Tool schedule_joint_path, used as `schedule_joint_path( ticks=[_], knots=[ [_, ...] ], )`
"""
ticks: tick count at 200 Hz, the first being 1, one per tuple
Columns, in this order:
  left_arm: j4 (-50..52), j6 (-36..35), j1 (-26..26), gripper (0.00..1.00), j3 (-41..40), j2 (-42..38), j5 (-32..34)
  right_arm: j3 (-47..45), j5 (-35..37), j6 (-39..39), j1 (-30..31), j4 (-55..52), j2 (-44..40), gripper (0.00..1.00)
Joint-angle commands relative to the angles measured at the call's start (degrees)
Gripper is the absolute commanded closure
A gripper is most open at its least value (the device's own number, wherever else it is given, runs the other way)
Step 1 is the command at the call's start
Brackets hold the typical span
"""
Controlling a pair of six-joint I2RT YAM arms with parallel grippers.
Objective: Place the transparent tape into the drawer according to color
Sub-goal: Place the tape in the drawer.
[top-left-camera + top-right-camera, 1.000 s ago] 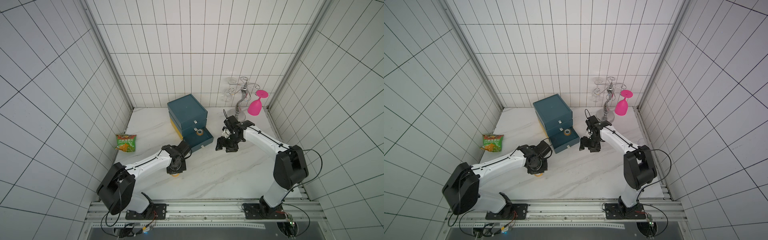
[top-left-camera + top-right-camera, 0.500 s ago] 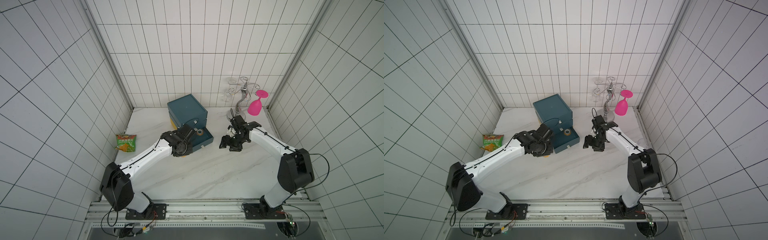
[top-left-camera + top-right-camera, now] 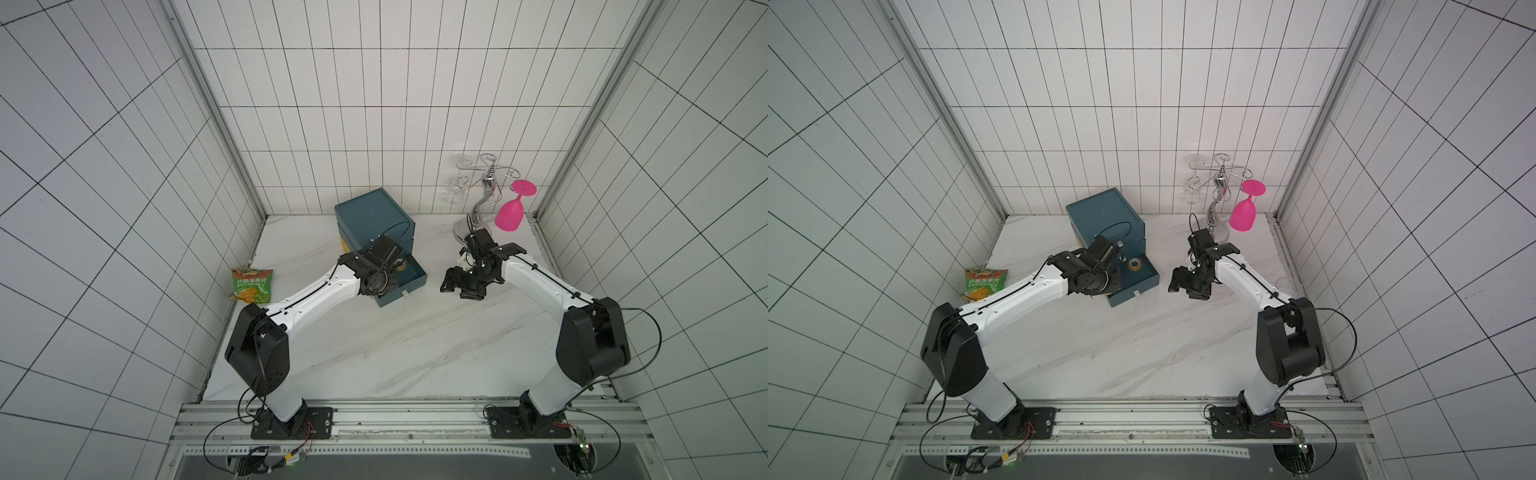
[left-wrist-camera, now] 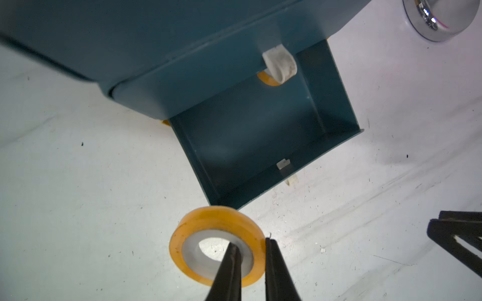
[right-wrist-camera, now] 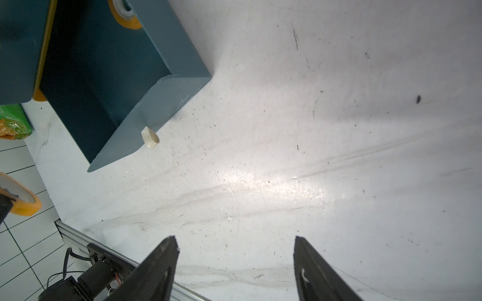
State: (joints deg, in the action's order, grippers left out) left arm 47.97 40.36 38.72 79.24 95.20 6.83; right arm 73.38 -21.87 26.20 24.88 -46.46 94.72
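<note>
We are moving our left hand (image 4: 250, 242), pinching the orange tape roll (image 4: 216, 224), from the near worktop (image 3: 395, 332) over to the open drawer (image 4: 247, 130) holding the other orange roll (image 3: 1134, 263), so dropping it in is probably coming next, while our right hand (image 5: 234, 238) is waiting, spread wide.

Overhead pair looks down; wrists close (sharing drawer (image 4: 247, 135)).
</note>
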Motion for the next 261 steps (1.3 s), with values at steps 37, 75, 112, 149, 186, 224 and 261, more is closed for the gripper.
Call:
schedule_joint_path(
  ticks=[37,75,112,149,186,224,261],
  knots=[
    [-8.1,-4.2,-0.7,1.00,3.5,5.2,2.8,-1.7,-0.7,0.0,-1.2,0.5,-1.7,0.27],
    [-9.8,-6.1,-0.7,1.00,3.0,7.4,4.7,-1.6,-0.8,0.1,-1.2,0.6,-1.5,0.27],
    [-11.0,-7.1,-0.7,0.50,2.2,8.2,5.6,-1.4,-1.3,-0.1,-1.3,0.7,-0.9,0.27],
    [-11.1,-6.8,-0.7,0.35,1.9,6.5,5.0,-1.0,-2.1,-0.1,-0.9,1.7,0.1,0.27],
    [-10.7,-5.7,-1.3,0.34,1.1,1.3,1.2,-0.1,-1.9,-1.0,1.1,3.2,1.3,0.27],
    [-11.7,-3.9,-4.7,0.32,-1.3,-4.8,-8.5,-0.4,-0.6,-1.4,3.8,7.4,2.4,0.27],
    [-13.3,-1.8,-8.4,0.18,-2.0,-10.5,-12.9,-2.5,1.2,-1.3,6.8,13.9,2.9,0.27]
  ],
)
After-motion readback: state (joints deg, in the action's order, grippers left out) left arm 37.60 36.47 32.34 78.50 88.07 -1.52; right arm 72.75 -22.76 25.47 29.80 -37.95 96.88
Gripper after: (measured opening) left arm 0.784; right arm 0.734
